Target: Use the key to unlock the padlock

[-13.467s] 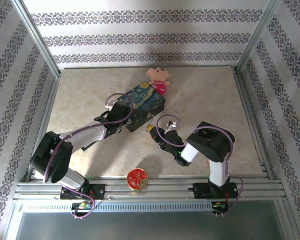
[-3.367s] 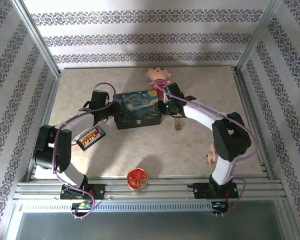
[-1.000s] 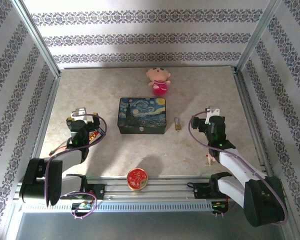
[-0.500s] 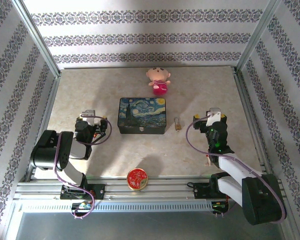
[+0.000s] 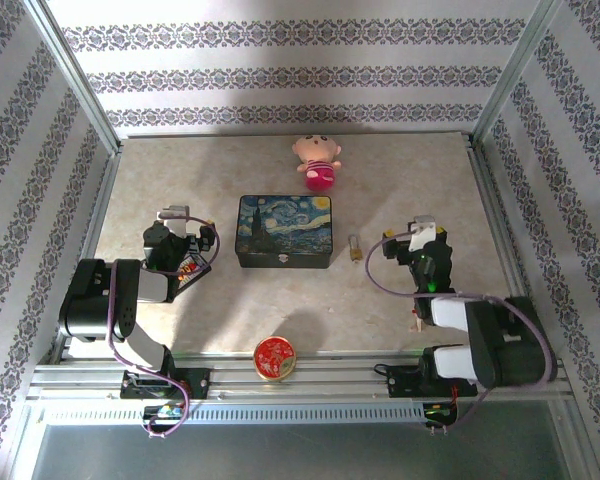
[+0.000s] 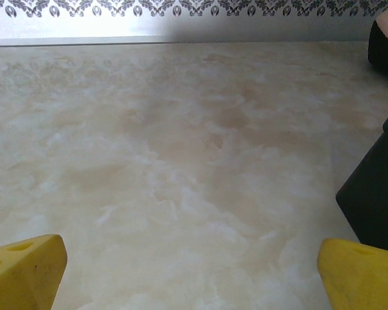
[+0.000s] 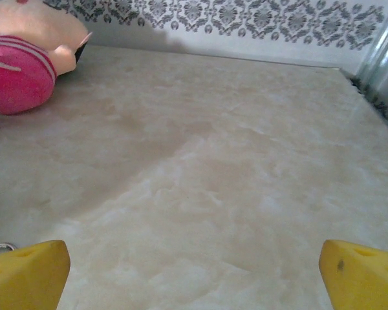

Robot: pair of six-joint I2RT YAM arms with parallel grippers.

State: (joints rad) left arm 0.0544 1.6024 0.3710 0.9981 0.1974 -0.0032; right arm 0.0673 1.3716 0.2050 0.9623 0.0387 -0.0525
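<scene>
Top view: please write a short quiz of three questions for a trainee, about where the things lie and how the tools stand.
1. True or false: the padlock lies to the right of the box, apart from it.
2. Which thing lies nearest the arms' bases? A: doll. B: red tin. C: box.
3. Fill in: the left tool and the right tool both stand ___, holding nothing.
Key: 1 true; 2 B; 3 open.
</scene>
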